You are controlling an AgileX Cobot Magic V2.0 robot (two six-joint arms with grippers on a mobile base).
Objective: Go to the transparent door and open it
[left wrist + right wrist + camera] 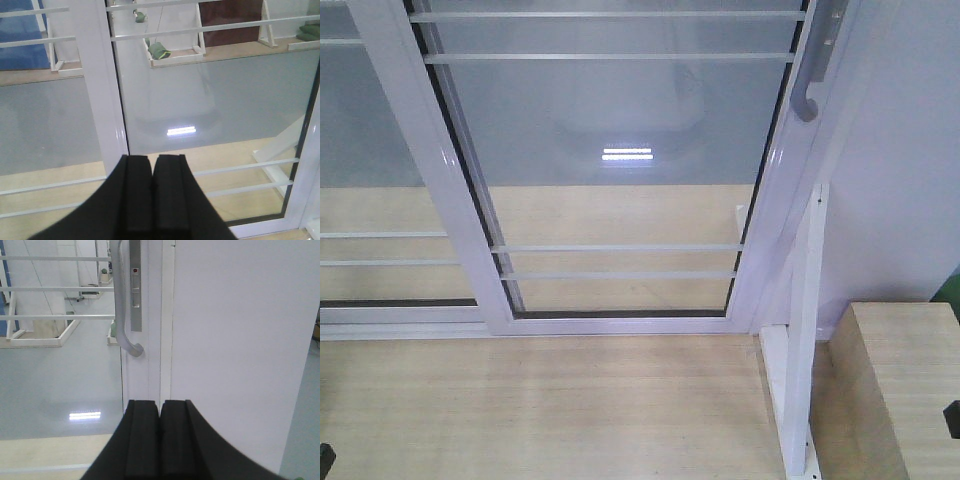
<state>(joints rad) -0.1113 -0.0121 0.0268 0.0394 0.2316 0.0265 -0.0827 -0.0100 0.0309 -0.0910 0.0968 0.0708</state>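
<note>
Ahead of the right pincer (pixel 160 402): I see the right stile of the door (pixel 620 150), closed up against the white frame.
Right pincer: pads pressed together, gripping nothing, and clear of the door.
Handle (pixel 118 300): grey and curved, above and a little left of the right pincer and apart from it. Its lower end hooks back into the stile.
Lock plate (pixel 135 285): narrow grey strip just right of the handle, with a small red dot near its top.
Wall panel (pixel 240 340): plain white, ahead and to the right of the right pincer, meeting the door frame.
Left pincer (pixel 152 160): pads closed on each other, holding nothing, and short of the glass.
Door glass: straight ahead of the left pincer. I see thin white bars crossing high above its tips and at about their level, and a bright reflection (pixel 181 131) just above the tips.
Side panel (pixel 370 150): barred glass, ahead and to the left of the left pincer, overlapping the door at a white stile.
Floor (pixel 540 400): pale wood, below both pincers, running up to the door's bottom rail.
Post (pixel 805 330): white, standing by the door's lower right corner.
Box (pixel 900 380): pale wood, just right of the post.
</note>
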